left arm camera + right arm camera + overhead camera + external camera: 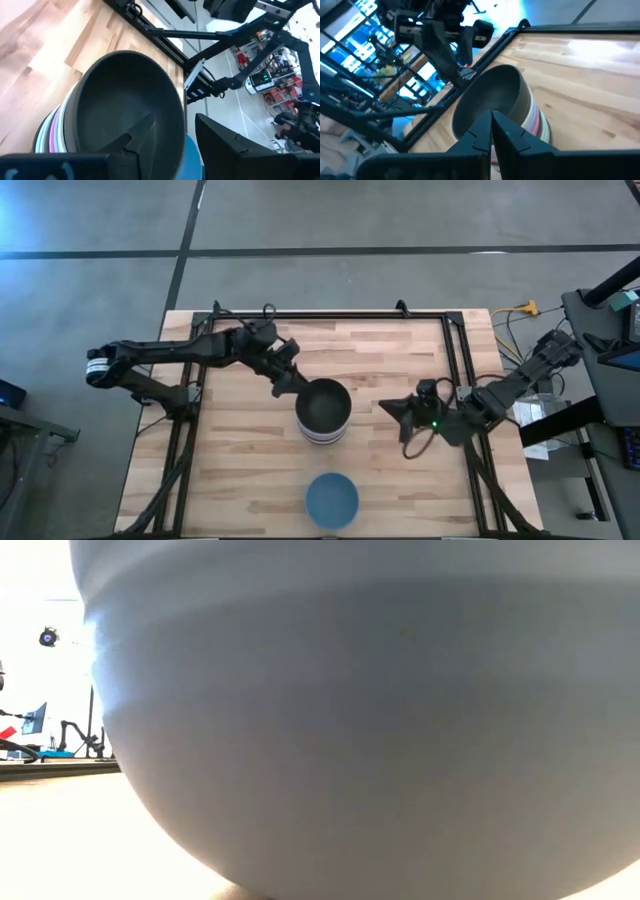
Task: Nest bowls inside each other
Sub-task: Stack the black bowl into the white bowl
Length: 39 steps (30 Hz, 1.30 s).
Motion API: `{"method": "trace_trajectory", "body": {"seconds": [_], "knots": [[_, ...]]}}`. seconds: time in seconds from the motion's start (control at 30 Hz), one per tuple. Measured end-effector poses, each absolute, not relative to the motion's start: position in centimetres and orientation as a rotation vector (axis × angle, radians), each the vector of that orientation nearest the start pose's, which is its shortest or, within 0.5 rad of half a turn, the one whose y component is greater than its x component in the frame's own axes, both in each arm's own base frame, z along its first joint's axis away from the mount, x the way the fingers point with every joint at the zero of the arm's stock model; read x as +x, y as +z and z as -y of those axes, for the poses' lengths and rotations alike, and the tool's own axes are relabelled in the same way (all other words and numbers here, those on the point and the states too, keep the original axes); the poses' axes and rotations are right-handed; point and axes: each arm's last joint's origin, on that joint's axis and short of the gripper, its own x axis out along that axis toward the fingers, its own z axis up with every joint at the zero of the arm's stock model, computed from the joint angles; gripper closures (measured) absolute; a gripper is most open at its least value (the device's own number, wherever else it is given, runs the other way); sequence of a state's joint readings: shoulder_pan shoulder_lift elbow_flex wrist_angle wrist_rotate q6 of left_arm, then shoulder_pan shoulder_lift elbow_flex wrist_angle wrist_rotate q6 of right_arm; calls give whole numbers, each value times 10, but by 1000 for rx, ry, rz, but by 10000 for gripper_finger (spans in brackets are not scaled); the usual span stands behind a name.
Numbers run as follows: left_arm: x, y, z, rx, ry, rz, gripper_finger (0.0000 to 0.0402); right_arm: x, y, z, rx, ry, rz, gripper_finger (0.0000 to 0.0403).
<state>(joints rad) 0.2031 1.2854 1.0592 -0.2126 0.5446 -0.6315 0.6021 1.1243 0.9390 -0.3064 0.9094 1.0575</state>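
Bowls are seen in two places on the wooden worktop (390, 470). One stack of bowls (322, 412) stands near the middle, and one single blue bowl (331, 499) stands apart from it at the near edge. The stack is topped by a black bowl (125, 100), which is empty inside. Under its rim, lavender, pale green, pink and white edges are counted, but the exact number of nested bowls cannot be told. The left gripper (291, 381) is placed at the rim of the black bowl, with jaws partly closed, one inside the bowl and one outside. The right gripper (392, 409) is held just beside the stack, with jaws pressed together and holding nothing.
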Motion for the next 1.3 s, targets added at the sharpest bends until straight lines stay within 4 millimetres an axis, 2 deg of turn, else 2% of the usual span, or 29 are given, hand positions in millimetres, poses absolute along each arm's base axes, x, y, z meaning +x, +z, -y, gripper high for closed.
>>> {"method": "trace_trajectory", "body": {"seconds": [0.2,0.37,0.5,0.7,0.8,0.93,1.13,1.3], "knots": [[299,306,-46,-793,-199,-504,279,231,310,-88,750,-414,-236,394],[313,301,-48,-834,-257,-481,279,257,306,-70,742,-356,-235,394],[313,301,-48,-840,-268,-487,279,274,295,-58,766,-335,-269,394],[303,312,-44,-856,-298,-472,279,292,272,-51,817,-377,-345,394],[296,319,-40,-867,-315,-460,279,295,267,-52,828,-370,-370,394],[286,321,-27,-863,-346,-480,279,293,272,-54,837,-337,-368,394],[274,296,-5,-888,-365,-616,279,283,287,-51,810,-312,-323,394],[272,284,1,-926,-326,-651,279,283,289,-42,778,-383,-281,394]]}}
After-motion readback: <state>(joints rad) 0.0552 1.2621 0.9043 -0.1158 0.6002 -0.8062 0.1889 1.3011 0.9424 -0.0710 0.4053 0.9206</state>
